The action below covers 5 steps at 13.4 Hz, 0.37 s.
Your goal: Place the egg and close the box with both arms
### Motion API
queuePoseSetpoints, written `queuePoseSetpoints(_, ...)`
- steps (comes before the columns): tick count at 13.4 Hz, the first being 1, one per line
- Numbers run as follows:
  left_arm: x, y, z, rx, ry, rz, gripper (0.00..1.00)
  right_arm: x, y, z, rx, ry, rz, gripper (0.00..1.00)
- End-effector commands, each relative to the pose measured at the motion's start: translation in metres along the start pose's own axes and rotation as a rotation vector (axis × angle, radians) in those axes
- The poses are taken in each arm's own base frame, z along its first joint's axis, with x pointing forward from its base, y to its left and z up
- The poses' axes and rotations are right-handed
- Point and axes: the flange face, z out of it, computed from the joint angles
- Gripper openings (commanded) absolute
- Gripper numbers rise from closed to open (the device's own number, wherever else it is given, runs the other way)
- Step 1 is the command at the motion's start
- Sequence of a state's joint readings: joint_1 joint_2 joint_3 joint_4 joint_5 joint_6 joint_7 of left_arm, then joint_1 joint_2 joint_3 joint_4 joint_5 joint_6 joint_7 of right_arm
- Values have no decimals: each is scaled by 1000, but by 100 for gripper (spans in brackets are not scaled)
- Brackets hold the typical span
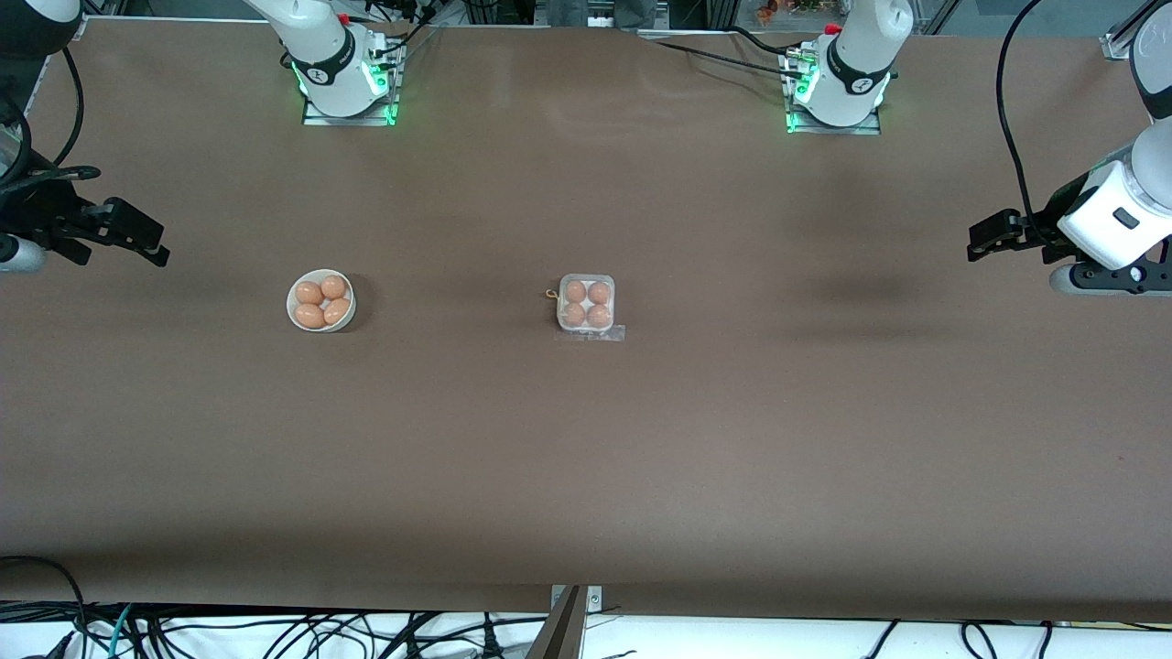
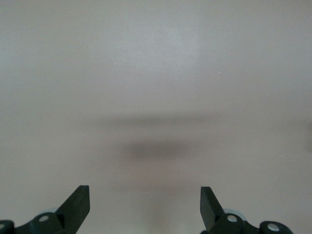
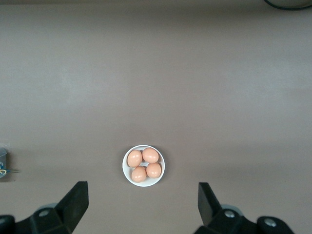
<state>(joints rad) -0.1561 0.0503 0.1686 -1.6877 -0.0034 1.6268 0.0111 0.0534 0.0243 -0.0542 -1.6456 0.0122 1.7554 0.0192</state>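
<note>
Four orange-brown eggs (image 1: 586,304) sit in the small square white egg box w/ clear plastic lid (image 1: 587,305), mid-frame in the front view, lid down over them. Another 4 eggs lie in a round white bowl (image 1: 321,300), center-left of frame, toward the right arm's end of the brown desk (image 1: 586,458); the right wrist view shows that bowl (image 3: 143,165) too. The right arm's black hand (image 1: 151,245) hangs at the frame's left edge, fingers spread & holding nothing. The left arm's black hand (image 1: 980,240) hangs at the right edge over bare desk, likewise released. Both arms wait.
</note>
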Motion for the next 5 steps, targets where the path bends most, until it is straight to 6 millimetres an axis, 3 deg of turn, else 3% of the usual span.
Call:
queuePoseSetpoints(1, 0, 2, -8, 23, 4, 12, 100, -3, 2, -2, 6, -3, 6, 100)
queuePoseSetpoints(5, 0, 6, -9, 24, 7, 22, 100, -3, 2, -2, 8, -3, 6, 100)
